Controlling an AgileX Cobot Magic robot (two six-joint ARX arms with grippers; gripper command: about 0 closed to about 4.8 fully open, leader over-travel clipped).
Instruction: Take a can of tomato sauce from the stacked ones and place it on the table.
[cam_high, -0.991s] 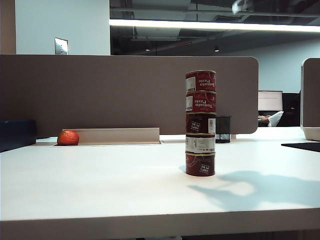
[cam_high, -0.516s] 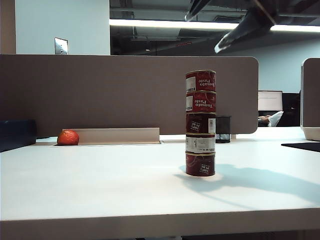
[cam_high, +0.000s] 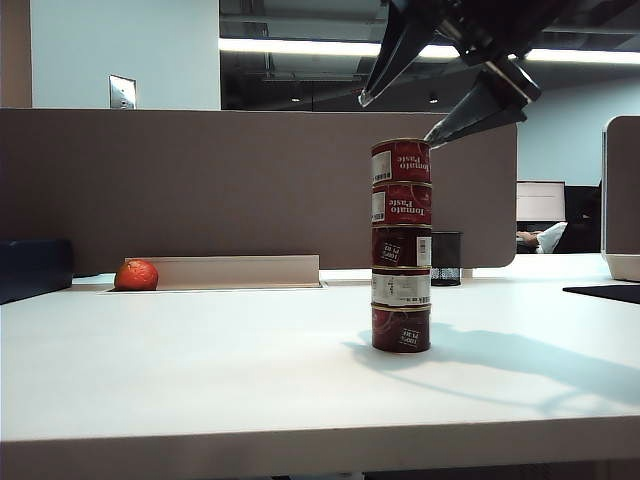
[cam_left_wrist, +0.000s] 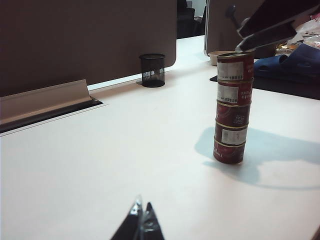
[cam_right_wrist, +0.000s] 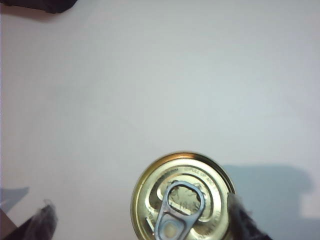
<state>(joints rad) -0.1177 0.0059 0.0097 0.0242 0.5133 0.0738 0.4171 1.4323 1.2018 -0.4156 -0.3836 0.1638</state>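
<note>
- Desk (cam_high: 200, 380): plain off-white surface with a thick pale front edge nearest the exterior camera.
- Left end effector (cam_left_wrist: 141, 225): low over the near desk, well apart from the tins; finger tips pressed together, holding nothing.
- Stacked ones (cam_high: 401, 290): five short tins in one upright column on the desk, right of centre in the exterior view. The bottom and third tins show "100% Pure" panels; the second from the bottom has a mostly white label.
- Can of tomato sauce (cam_high: 401, 161): top of the column, dark red label with inverted "Tomato Paste" lettering, barcode panel at its left. Gold pull-tab lid (cam_right_wrist: 182, 200) visible in the right wrist view.
- Right end effector (cam_high: 400, 115): directly above the top can, jaws spread wide, one finger to either side, gripping nothing.
- Farther back: orange-red round fruit (cam_high: 136, 275) by the grey-brown partition (cam_high: 200, 180); black mesh pen cup (cam_high: 446, 258) behind the column.
</note>
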